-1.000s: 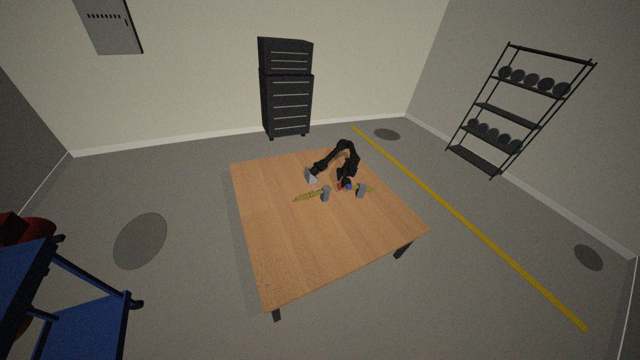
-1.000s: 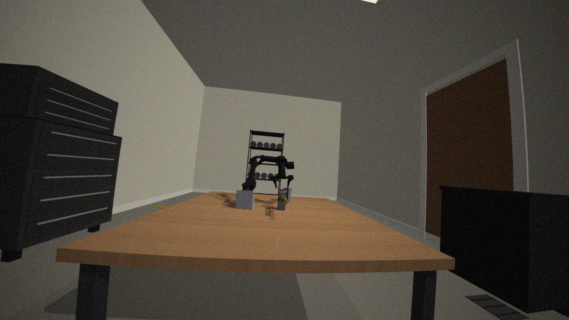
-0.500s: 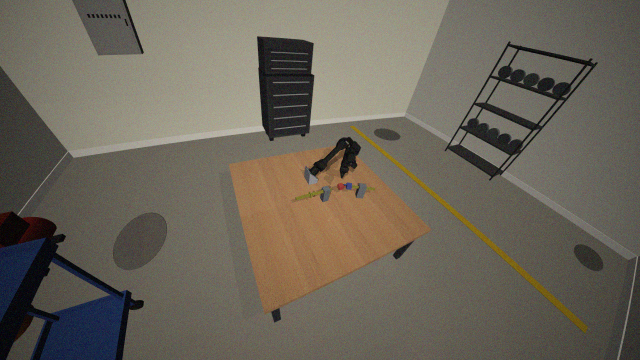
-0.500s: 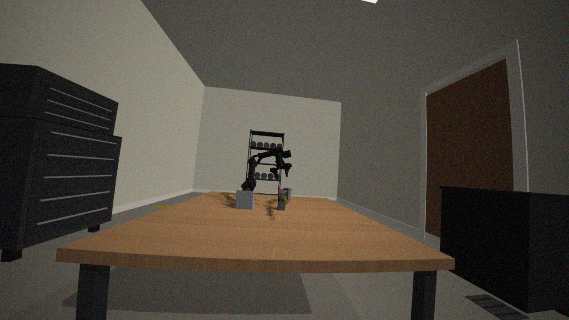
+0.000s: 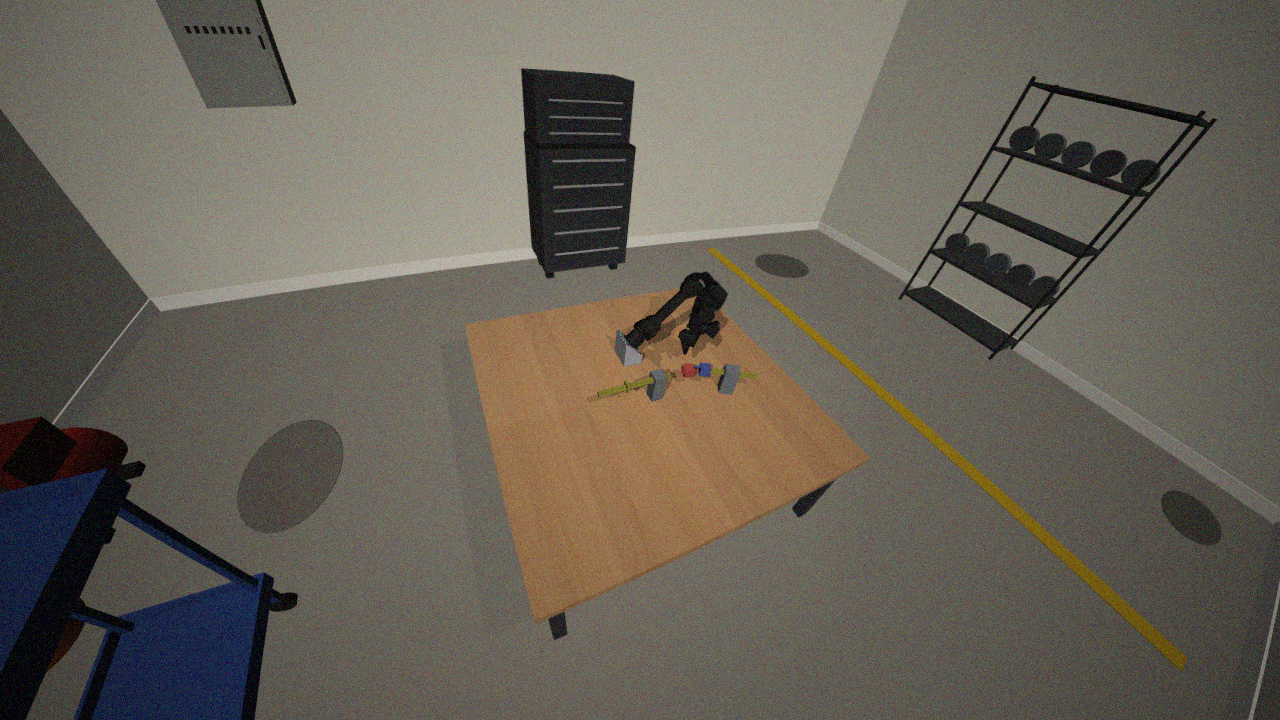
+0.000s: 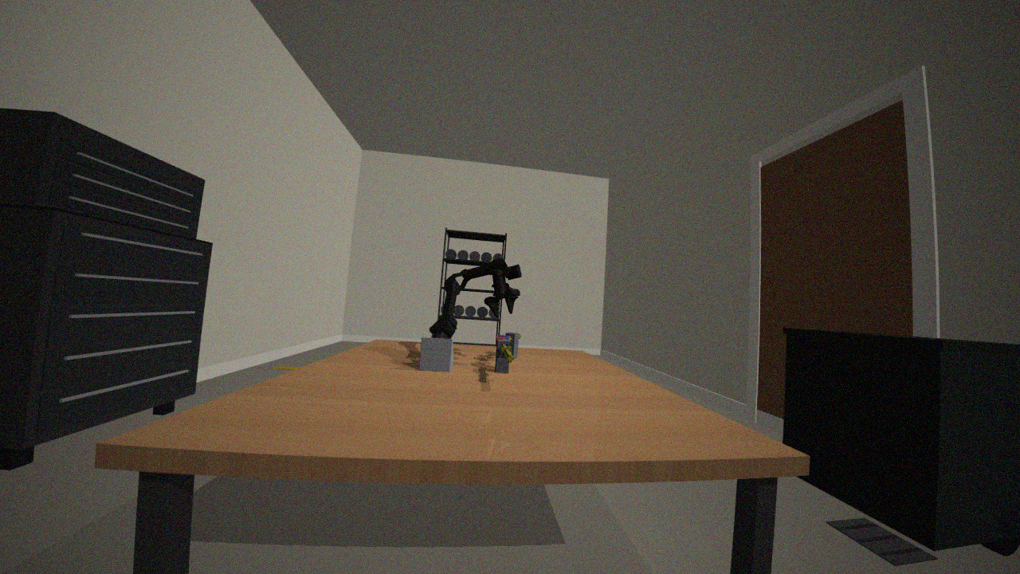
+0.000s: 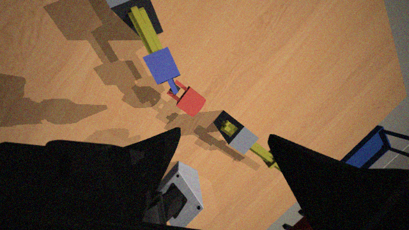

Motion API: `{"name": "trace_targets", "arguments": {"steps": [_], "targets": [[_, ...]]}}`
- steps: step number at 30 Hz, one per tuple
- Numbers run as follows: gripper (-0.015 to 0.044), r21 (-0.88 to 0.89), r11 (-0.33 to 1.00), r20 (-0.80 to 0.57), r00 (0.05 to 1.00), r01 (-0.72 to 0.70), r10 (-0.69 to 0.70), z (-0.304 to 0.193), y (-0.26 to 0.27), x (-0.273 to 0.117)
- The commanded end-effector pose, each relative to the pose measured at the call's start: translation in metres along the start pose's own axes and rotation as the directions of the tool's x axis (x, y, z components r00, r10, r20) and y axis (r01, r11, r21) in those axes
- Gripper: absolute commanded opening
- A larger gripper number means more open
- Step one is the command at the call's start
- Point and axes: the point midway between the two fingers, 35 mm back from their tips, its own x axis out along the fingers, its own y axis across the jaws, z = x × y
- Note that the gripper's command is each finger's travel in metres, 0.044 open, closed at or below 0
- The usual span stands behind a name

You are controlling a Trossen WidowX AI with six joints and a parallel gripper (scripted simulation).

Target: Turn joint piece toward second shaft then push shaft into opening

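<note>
My gripper [image 5: 700, 342] [image 6: 503, 312] [image 7: 223, 135] is open and empty, raised above the joint and blocks. The red joint piece [image 5: 688, 369] [image 7: 192, 101] hangs by its prongs on the blue piece [image 5: 705, 368] [image 7: 162, 66] at the end of the first yellow shaft [image 7: 145, 29], held in the first grey block [image 5: 729, 378] [image 7: 154, 14]. The red piece points toward the second grey block [image 5: 657, 385] [image 6: 502, 366] [image 7: 244, 140], roughly in line with the second yellow shaft [image 5: 626, 386] [image 7: 262, 153]. A gap separates shaft tip and red piece. The red piece's opening is hidden.
The wooden table [image 5: 662, 501] [image 6: 456, 421] carries everything. The arm's light grey base block [image 5: 629, 351] [image 6: 435, 355] [image 7: 190, 179] stands beside the second block. Dark drawers, a shelf rack and a blue cart stand away from the table.
</note>
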Motion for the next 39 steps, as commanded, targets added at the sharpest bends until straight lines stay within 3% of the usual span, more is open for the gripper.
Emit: {"name": "trace_targets", "arguments": {"steps": [1, 18, 29, 39], "targets": [[0.044, 0.129, 0.991, -0.001, 1.0, -0.023, 0.023, -0.002, -0.004, 0.004], [0.044, 0.653, 0.753, -0.009, 0.994, -0.076, 0.108, -0.014, -0.02, 0.021], [0.044, 0.886, 0.458, -0.008, 0.987, -0.069, 0.163, -0.022, -0.03, 0.033], [0.044, 0.991, 0.135, -0.003, 0.977, -0.027, 0.213, -0.031, -0.038, 0.043]]}}
